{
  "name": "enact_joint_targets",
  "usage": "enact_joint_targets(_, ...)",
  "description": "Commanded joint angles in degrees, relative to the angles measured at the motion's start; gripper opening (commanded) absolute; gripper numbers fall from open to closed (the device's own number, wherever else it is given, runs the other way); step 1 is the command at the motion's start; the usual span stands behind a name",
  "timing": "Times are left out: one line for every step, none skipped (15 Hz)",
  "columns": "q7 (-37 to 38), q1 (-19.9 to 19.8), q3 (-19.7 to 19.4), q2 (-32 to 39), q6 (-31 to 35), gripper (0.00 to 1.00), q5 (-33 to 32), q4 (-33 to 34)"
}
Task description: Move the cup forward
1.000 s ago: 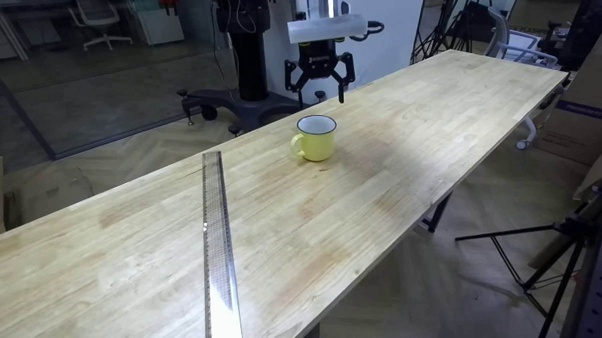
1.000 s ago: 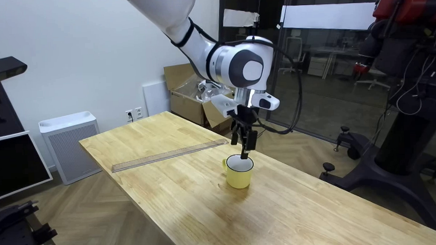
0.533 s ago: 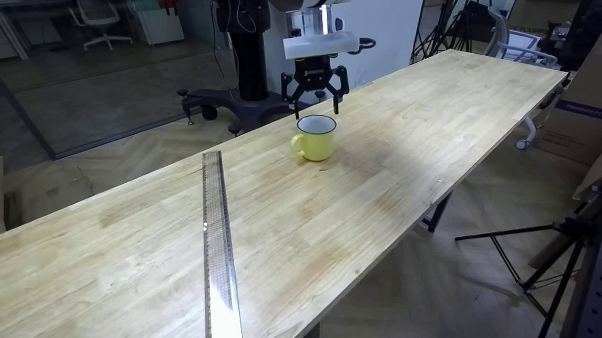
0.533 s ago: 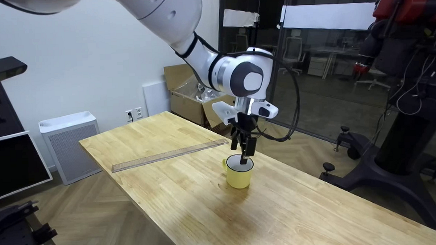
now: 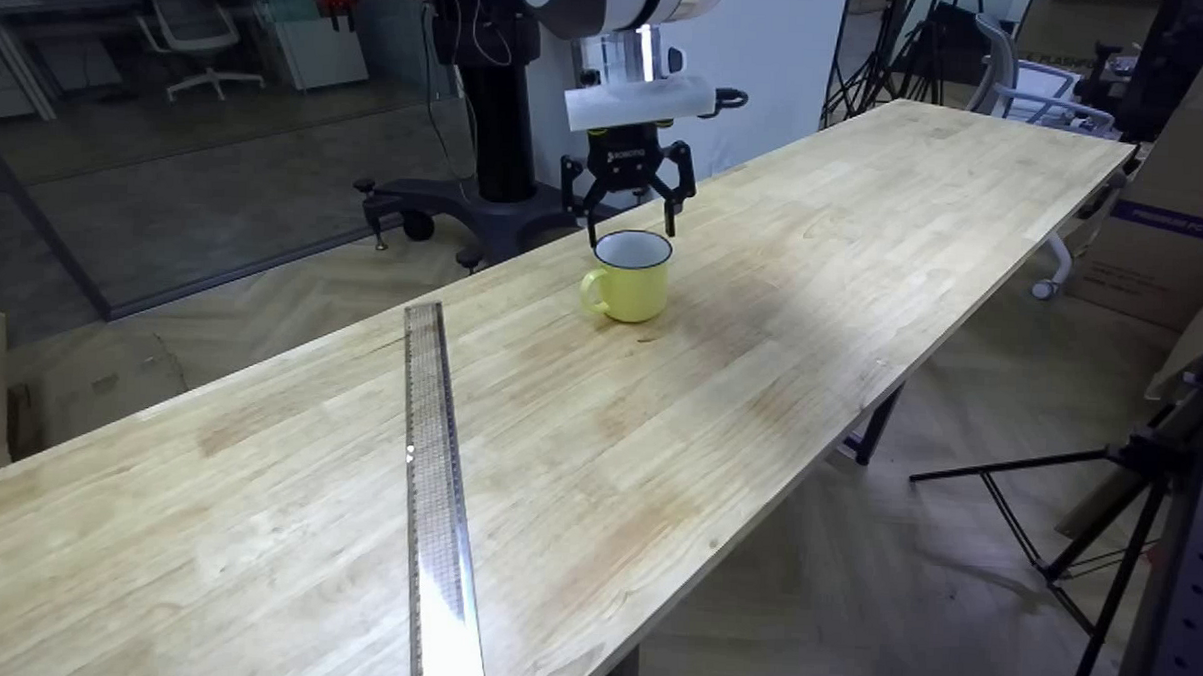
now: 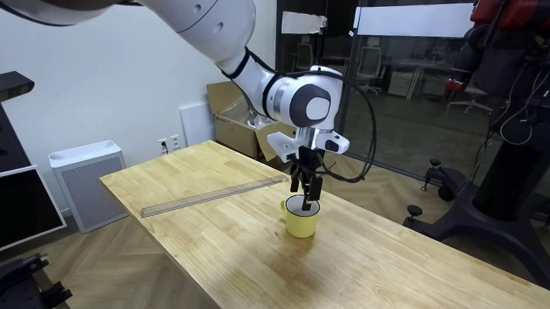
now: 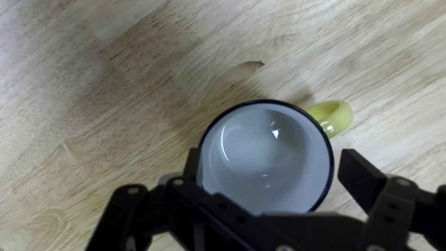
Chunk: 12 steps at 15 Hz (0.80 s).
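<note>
The cup is a yellow mug with a white inside and dark rim, upright on the wooden table; it shows in both exterior views [image 5: 635,291] [image 6: 301,226] and in the wrist view [image 7: 261,139]. Its yellow handle [image 7: 336,116] points to the upper right there. My gripper is open and empty, pointing down at the cup, in both exterior views [image 5: 631,233] [image 6: 301,199]. In the wrist view the gripper [image 7: 270,163] has one finger overlapping the rim's left side and the other apart from its right side. I cannot tell whether the tips are below the rim.
A long clear ruler lies across the table in both exterior views [image 5: 437,472] [image 6: 214,195]. The wooden table's [image 5: 657,460] long edge runs close behind the cup. A black wheeled stand [image 6: 496,197] is beyond that edge. An open cardboard box [image 6: 235,135] stands past the table.
My gripper has come down toward the cup, staying open, with its fingertips now close to the rim in the exterior views. The cup and ruler have not moved.
</note>
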Motion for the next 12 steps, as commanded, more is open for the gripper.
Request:
enact_joint_targets(0.0, 0.0, 0.1, 2.8, -0.9, 1.0, 0.3, 3.2)
enact_joint_targets(-0.1, 0.1, 0.0, 3.3, -1.2, 1.0, 0.2, 3.6)
enact_joint_targets(-0.2, 0.1, 0.0, 3.8, -1.3, 1.0, 0.1, 4.1)
enact_joint_targets(-0.4, 0.1, 0.0, 4.1, -1.6, 1.0, 0.0, 4.7)
enact_joint_targets(-0.6, 0.1, 0.1, 4.4, -1.8, 1.0, 0.0, 5.1)
enact_joint_targets(-0.7, 0.2, 0.0, 4.6, -2.0, 1.0, -0.1, 5.4)
enact_joint_targets(-0.8, 0.2, -0.1, 4.8, -2.1, 1.0, -0.2, 5.7)
enact_joint_targets(-0.9, 0.2, -0.1, 4.9, -2.2, 1.0, -0.3, 6.0)
enact_joint_targets(-1.0, 0.3, -0.1, 5.1, -2.3, 1.0, -0.4, 6.3)
enact_joint_targets(-1.0, 0.4, -0.2, 5.2, -2.5, 1.0, -0.6, 6.7)
enact_joint_targets(-1.2, 0.5, -0.2, 5.4, -2.6, 1.0, -0.8, 7.0)
enact_joint_targets(-1.3, 0.5, -0.2, 5.6, -2.8, 1.0, -0.9, 7.4)
